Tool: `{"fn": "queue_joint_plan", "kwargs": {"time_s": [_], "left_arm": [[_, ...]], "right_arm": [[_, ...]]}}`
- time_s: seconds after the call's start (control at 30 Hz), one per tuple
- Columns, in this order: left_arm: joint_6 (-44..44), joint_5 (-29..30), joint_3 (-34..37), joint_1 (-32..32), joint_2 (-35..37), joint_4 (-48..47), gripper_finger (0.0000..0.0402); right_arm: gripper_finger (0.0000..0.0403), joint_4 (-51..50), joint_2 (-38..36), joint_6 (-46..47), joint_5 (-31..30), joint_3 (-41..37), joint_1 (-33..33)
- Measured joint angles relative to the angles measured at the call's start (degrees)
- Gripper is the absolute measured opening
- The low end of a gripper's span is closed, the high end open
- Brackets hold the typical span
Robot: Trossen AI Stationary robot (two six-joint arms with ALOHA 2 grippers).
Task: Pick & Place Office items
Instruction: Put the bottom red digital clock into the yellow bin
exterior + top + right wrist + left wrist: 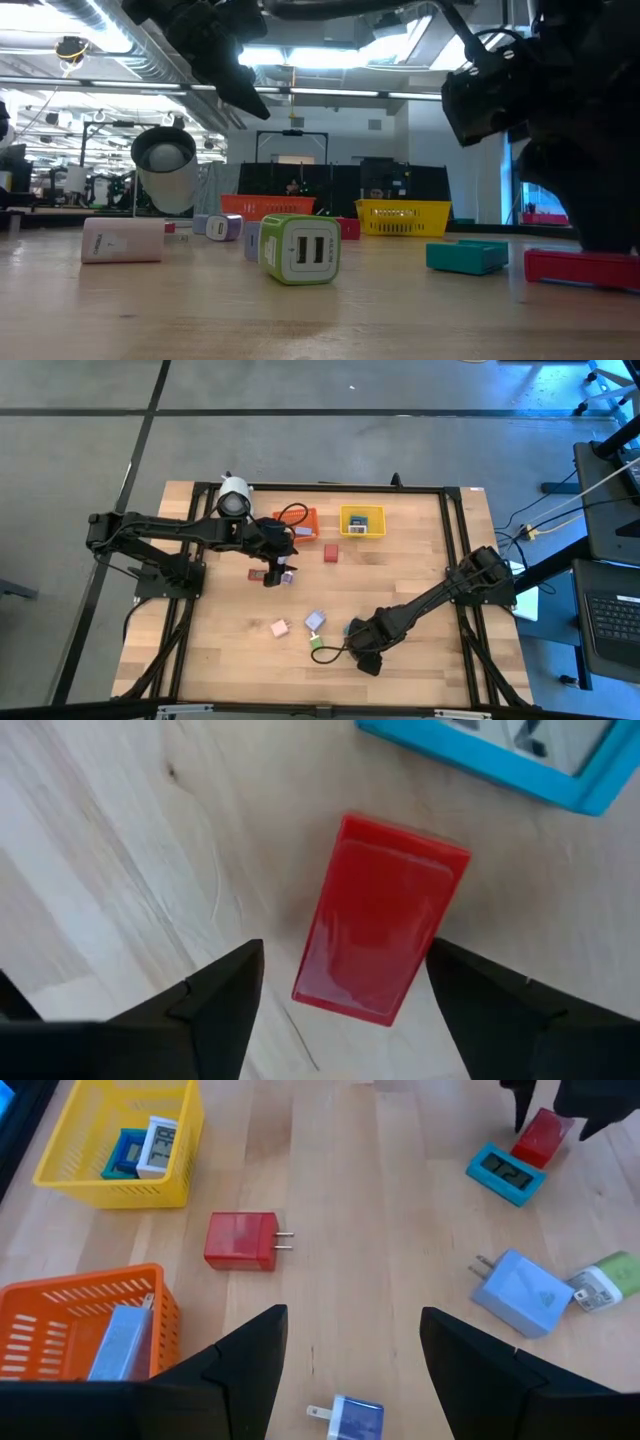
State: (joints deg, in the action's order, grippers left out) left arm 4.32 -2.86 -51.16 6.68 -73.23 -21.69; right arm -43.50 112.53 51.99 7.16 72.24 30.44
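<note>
Wooden tabletop (400, 570), seen from above. Two mesh bins near its 12 o'clock edge: orange bin (298, 521) and, at its 3 o'clock, yellow bin (361, 521). White cylinder (234, 497) beside the left arm. Left pincer (277, 565) open, empty, hovering at 6 o'clock of the orange bin, over a blue charger (349, 1418). Right pincer (362, 652) open, poised low at the tabletop's 6 o'clock side, fingers (215, 995) straddling a red block (382, 917), not yet clamped. Teal clock (500, 750) just beside that block, apart from it.

Step in hand, by the look of it: grasp the red block. Best done by dropping straight down, keeping the block centred between the fingers, closing across its short width, staying clear of the teal clock.

Red block flat on the wood, long axis running forward from the right wrist, along the gap between the fingers, far end toward the clock.

Elsewhere: red charger (240, 1241) with prongs toward 3 o'clock in the left wrist view; lilac charger (521, 1292); green charger (300, 249); pink charger (280, 627).
</note>
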Motion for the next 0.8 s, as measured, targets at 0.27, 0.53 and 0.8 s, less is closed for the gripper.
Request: {"fn": "queue_joint_plan", "kwargs": {"time_s": [0.27, 0.53, 0.8], "left_arm": [[-0.1, -1.2, 0.0, 0.0, 0.0, 0.0, 0.0226], [-0.1, -1.2, 0.0, 0.0, 0.0, 0.1, 0.0226], [-0.1, -1.2, 0.0, 0.2, 0.0, 0.5, 0.0226]], "right_arm": [[0.0266, -0.3, 0.8, -0.2, -0.9, 0.1, 0.0], [0.0165, -1.2, 0.9, -0.4, -2.9, 0.0, 0.0], [0.0154, -1.3, 0.2, -1.3, -5.0, -0.1, 0.1]]}}
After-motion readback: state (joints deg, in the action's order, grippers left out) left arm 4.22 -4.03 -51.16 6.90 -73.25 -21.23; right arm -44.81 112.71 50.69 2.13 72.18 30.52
